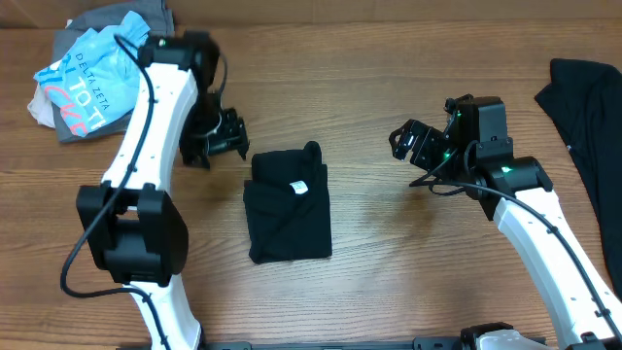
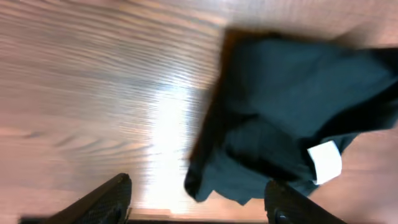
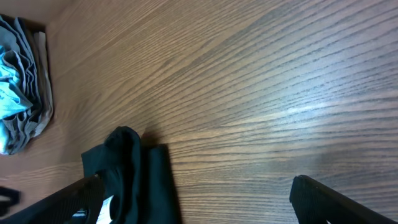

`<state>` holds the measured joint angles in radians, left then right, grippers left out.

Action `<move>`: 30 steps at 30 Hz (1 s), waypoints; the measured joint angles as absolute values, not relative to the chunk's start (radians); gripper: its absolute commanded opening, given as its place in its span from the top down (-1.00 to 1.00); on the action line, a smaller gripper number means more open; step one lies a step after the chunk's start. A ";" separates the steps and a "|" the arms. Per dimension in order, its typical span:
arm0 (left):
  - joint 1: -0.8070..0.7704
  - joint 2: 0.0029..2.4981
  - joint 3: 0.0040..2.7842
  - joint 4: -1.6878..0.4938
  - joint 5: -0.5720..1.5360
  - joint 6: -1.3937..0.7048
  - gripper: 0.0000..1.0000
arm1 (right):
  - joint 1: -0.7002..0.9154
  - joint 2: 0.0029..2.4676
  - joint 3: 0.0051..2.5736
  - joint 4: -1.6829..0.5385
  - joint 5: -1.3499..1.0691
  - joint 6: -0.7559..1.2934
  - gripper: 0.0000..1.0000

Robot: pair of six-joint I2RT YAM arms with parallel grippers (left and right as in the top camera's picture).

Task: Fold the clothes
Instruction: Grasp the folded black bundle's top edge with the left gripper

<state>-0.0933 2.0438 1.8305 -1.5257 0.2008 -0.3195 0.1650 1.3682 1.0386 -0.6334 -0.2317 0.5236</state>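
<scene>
Two white-and-black arms work at a brown wood-grain tabletop (image 1: pixel 389 272). We note the plain black short-sleeved T-shirt (image 1: pixel 288 209) lying near the middle of the tabletop, folded into a compact upright rectangle, with a small bump of cloth at its top right corner. A small white tag (image 1: pixel 299 188) shows on the upper part of the folded face. The left gripper (image 1: pixel 224 139) sits just beside the shirt's upper left corner, well above the wood; it does not touch the cloth. In the left wrist view its two dark fingers (image 2: pixel 107 198) stand well apart, so the jaws are open and grip nothing; the shirt's edge and the tag lie ahead of them on the wood, somewhat blurred. The right gripper (image 1: pixel 406 142) hangs to the right of the shirt, clearly apart from it and pointing toward it. Its wrist view shows the fingers (image 3: pixel 339 200) spread wide, the jaws open with bare wood between them and the shirt at lower left. We log a heap of other garments at the far left corner: a light blue printed shirt (image 1: pixel 83 78) on top of grey cloth (image 1: pixel 68 41). Another black garment (image 1: pixel 588 107) lies spread at the right edge, partly out of view, well apart from the folded shirt.
</scene>
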 measured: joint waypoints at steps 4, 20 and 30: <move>-0.092 2.045 1.662 -1.405 0.338 -0.228 -0.45 | 0.165 1.368 1.039 -0.631 -0.232 0.524 -1.00; -0.119 2.046 1.505 -1.311 0.591 -0.107 0.57 | 0.165 1.368 1.039 -0.626 -0.231 0.523 -1.00; -0.197 2.046 1.504 -1.364 0.618 -0.097 0.88 | 0.165 1.401 1.039 -0.612 -0.233 0.524 -1.00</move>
